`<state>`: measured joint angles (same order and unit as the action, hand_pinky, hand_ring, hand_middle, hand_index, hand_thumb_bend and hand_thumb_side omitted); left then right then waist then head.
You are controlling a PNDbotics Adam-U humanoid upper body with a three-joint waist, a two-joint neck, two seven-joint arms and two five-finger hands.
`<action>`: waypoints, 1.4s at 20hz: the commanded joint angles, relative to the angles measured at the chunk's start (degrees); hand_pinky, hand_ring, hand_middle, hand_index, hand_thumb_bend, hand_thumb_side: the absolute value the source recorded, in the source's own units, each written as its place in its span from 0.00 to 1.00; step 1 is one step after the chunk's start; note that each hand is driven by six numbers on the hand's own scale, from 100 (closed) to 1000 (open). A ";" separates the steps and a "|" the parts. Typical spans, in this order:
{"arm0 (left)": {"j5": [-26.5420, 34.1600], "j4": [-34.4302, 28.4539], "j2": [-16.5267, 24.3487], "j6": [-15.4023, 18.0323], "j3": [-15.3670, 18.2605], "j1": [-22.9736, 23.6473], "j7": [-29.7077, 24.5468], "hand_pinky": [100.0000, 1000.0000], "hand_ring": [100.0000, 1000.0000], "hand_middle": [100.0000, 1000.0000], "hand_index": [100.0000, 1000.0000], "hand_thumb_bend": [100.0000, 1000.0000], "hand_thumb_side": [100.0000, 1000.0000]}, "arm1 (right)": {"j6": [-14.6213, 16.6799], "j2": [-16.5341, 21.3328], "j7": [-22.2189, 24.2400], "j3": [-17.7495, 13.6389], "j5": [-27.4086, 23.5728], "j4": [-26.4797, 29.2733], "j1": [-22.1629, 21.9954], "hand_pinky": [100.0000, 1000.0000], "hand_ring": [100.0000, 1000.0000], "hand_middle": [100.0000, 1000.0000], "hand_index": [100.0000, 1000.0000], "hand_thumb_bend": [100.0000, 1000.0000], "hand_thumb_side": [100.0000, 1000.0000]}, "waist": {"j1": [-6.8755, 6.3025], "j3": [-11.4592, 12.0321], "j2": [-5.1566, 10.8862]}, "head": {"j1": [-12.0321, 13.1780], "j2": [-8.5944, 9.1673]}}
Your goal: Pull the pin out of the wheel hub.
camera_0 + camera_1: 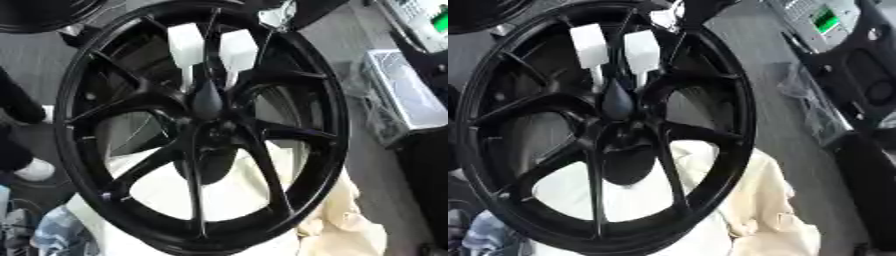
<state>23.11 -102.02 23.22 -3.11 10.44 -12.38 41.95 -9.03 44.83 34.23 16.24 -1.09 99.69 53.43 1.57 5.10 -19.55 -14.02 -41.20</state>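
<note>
Wheel [337, 125], black, many-spoked, stands nearly on edge and tilted, filling most of the frame. Its open face is turned toward the camera.

Hub [210, 132] sits just above frame centre, where the spokes meet.

Pin candidates are two white blocks, the left block [185, 42] and the right block [238, 47], side by side in the upper middle. Each sits on a thin pale stem that runs down toward the hub. Their long axes run roughly from upper frame to hub, converging slightly. Which of them is the pin, and how either seats in the hub, cannot be told.

A dark teardrop piece [206, 100] lies between the stems' lower ends, directly above the hub.

Cloth [350, 220], cream, is bunched under and behind the wheel at lower right.

Grey case [407, 95] lies at the right edge, well apart from the wheel.

Only part of a hand can be made out in either view, so whether either is released, clenched or grasping cannot be told, nor which arm is nearer. By judgement, a reach would come in toward the blocks and draw outward along the stem's axis, away from the hub.
</note>
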 commanded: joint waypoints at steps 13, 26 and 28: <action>-0.32 0.12 1.51 -0.26 0.88 0.26 -0.02 0.60 0.59 0.55 0.66 0.01 0.80 | -2.42 2.89 2.59 -0.28 -3.94 12.27 -1.24 1.00 0.94 0.88 0.93 0.00 0.12 | -0.45 -0.55 1.44 | 1.35 -0.29; 0.04 0.10 1.09 -0.33 0.74 0.10 -0.04 0.60 0.59 0.55 0.66 0.01 0.80 | 3.80 1.71 9.01 1.61 1.48 8.52 -1.69 1.00 0.95 0.88 0.93 0.12 0.25 | -0.47 0.03 0.87 | 1.62 4.87; 0.05 0.12 1.04 -0.34 0.75 0.17 -0.03 0.59 0.59 0.55 0.66 0.01 0.80 | 4.30 1.64 9.21 1.87 2.29 8.08 -1.77 1.00 0.95 0.88 0.93 0.13 0.27 | -0.48 0.11 0.82 | 1.45 4.84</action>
<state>23.17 -101.33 23.15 -3.32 10.74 -11.98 41.91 -5.20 45.61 43.34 18.48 0.57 107.90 50.89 1.27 5.14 -19.60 -12.39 -37.11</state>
